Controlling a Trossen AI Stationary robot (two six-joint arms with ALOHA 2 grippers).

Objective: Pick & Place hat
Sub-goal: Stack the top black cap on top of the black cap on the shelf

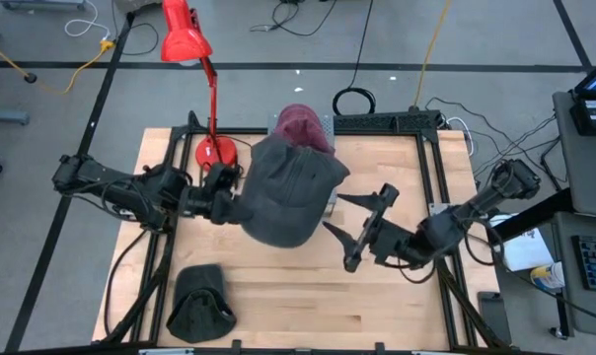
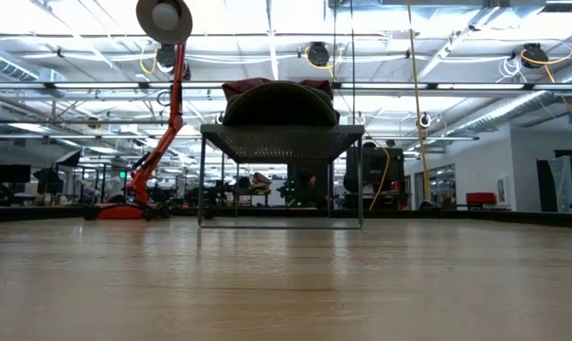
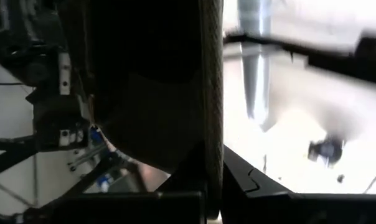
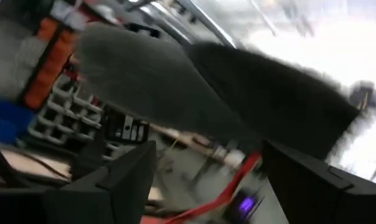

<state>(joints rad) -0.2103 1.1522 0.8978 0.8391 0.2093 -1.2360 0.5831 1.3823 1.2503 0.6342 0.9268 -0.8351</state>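
A grey hat [image 1: 290, 192] hangs in the air over the middle of the table, and my left gripper [image 1: 231, 204] is shut on its left side. In the left wrist view the hat's dark cloth [image 3: 150, 81] fills the picture above my left gripper [image 3: 213, 186]. My right gripper [image 1: 335, 213] stands open just right of the hat. The right wrist view shows the grey hat [image 4: 194, 87] ahead of my right gripper [image 4: 206, 168], with nothing between the fingers. My left gripper pinches the hat's edge [image 3: 210, 143] between its two fingers, coming from the table's left side and slanting upward. The edge runs along between the fingers. The hat is lifted clear of the table and spreads out to the right of the gripper.
A wire rack [image 1: 330, 124] at the table's far middle carries a maroon hat [image 1: 300, 125]. A red desk lamp stands with its base [image 1: 216, 151] at the far left. A dark hat [image 1: 199, 301] lies near the front left corner. Bare wood lies at the front right.
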